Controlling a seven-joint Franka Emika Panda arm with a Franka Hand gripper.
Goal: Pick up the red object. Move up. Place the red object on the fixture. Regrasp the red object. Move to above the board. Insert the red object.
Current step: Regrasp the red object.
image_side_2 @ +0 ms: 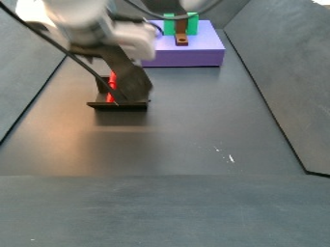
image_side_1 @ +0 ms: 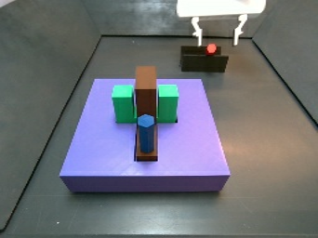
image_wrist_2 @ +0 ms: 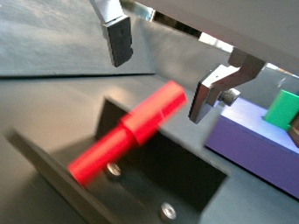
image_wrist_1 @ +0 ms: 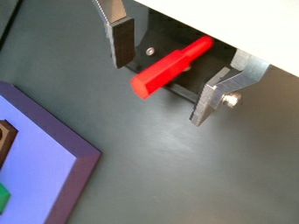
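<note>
The red object (image_wrist_1: 170, 66) is a slim red peg leaning on the fixture (image_wrist_1: 149, 51), a small dark bracket; both also show in a wrist view, the peg (image_wrist_2: 128, 131) slanting over the fixture (image_wrist_2: 146, 188). My gripper (image_wrist_1: 167, 70) is open just above the peg, with one finger on each side and neither touching it, as the wrist view (image_wrist_2: 163, 68) confirms. In a side view the gripper (image_side_1: 218, 35) hangs over the peg (image_side_1: 213, 48) and fixture (image_side_1: 205, 61). The purple board (image_side_1: 187, 139) lies nearer the camera.
The board carries two green blocks (image_side_1: 122, 102), a tall brown bar (image_side_1: 147, 88) and a blue peg (image_side_1: 145, 130). Its corner shows in a wrist view (image_wrist_1: 52, 171). Dark floor with raised walls surrounds everything. In a side view the arm partly hides the fixture (image_side_2: 120, 104).
</note>
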